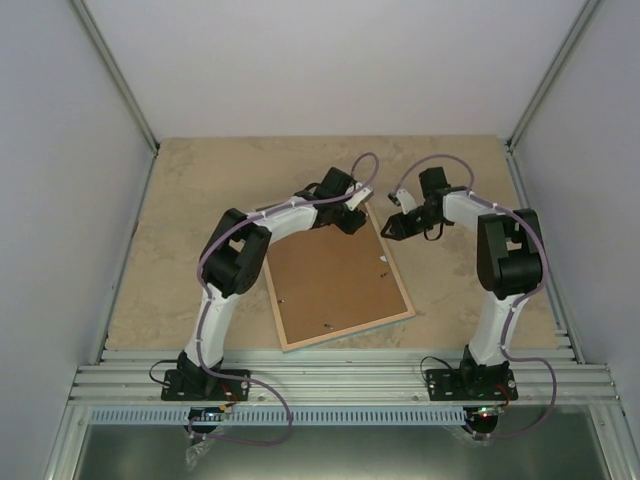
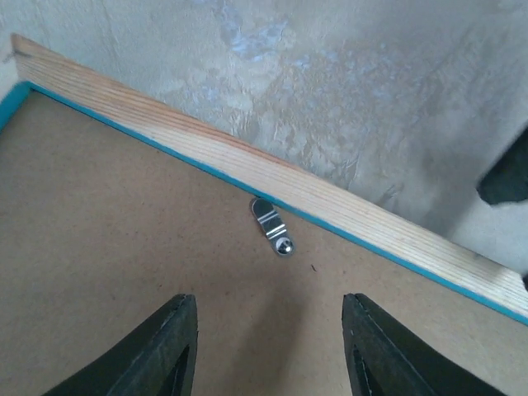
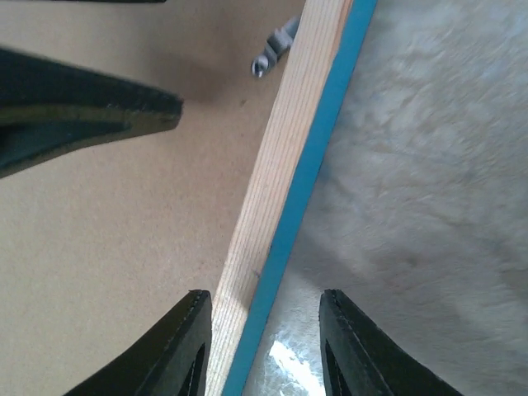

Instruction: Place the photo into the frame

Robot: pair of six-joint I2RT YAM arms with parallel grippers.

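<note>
Here the left gripper (image 2: 270, 309) hangs released, its fingers spread above the brown backing board (image 2: 124, 247) with nothing between them. A small metal turn clip (image 2: 272, 224) sits just ahead of its tips. The frame (image 1: 350, 332) lies back-up on the table (image 3: 429, 206). One wooden rail runs between the parted fingers of the right gripper (image 3: 264, 301) — straddled, not clamped.

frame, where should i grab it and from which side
Probably by the frame's right wooden rail near the far corner, coming down from above at the outer edge. It lies flat, back up, on the table, so the thin rim is the only part to pinch. The right gripper hangs open astride that rail.
</note>
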